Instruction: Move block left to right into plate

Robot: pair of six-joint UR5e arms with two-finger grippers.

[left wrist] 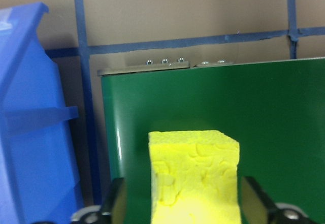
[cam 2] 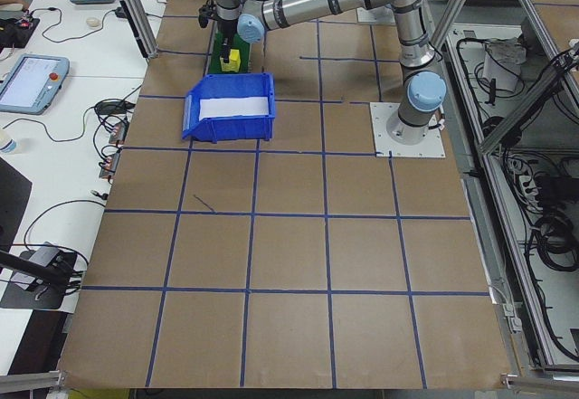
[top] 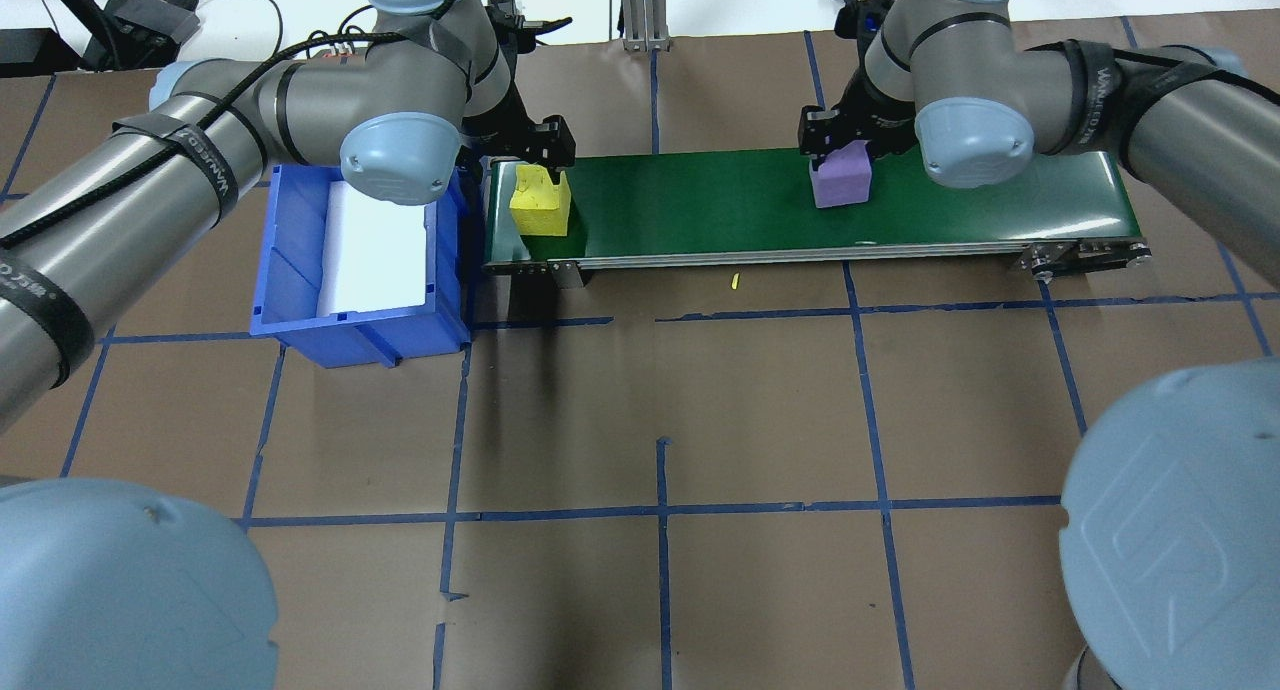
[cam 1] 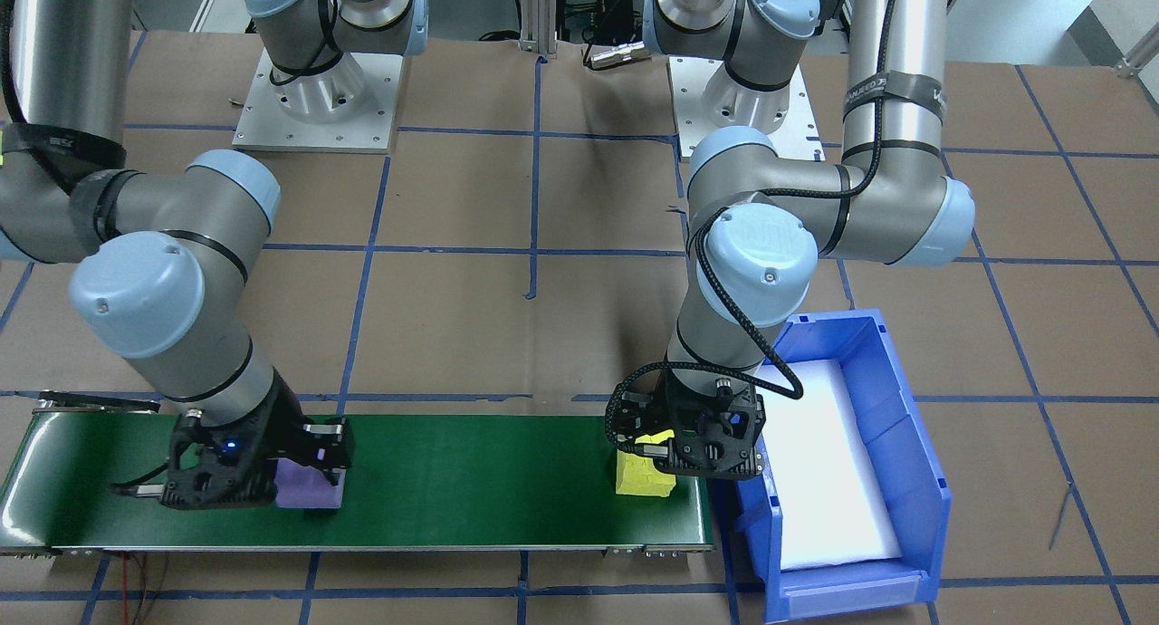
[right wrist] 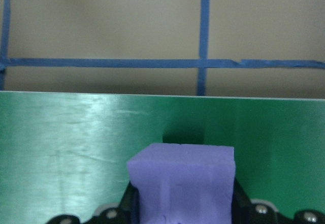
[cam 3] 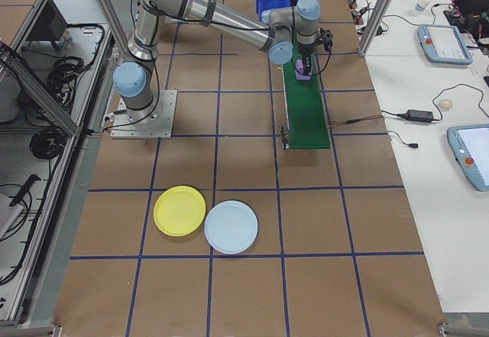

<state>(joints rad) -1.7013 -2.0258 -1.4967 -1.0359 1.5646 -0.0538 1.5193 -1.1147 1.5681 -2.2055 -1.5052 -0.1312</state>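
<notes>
A yellow block [top: 541,207] sits at the left end of the green conveyor belt [top: 700,205]. My left gripper [top: 538,165] is down over it, open; in the left wrist view the fingers [left wrist: 116,203] flank the yellow block [left wrist: 195,176] with a gap on one side. A purple block [top: 841,178] is further right on the belt, with my right gripper [top: 838,150] shut on it; the right wrist view shows both fingers pressed against its sides [right wrist: 183,176]. I cannot tell whether it touches the belt. The yellow plate [cam 3: 179,210] lies on the table far to the right.
A blue bin [top: 300,260] with a white liner stands just left of the belt's end, close to my left gripper. A pale blue plate [cam 3: 231,227] lies beside the yellow one. Brown table with blue tape lines surrounds the belt.
</notes>
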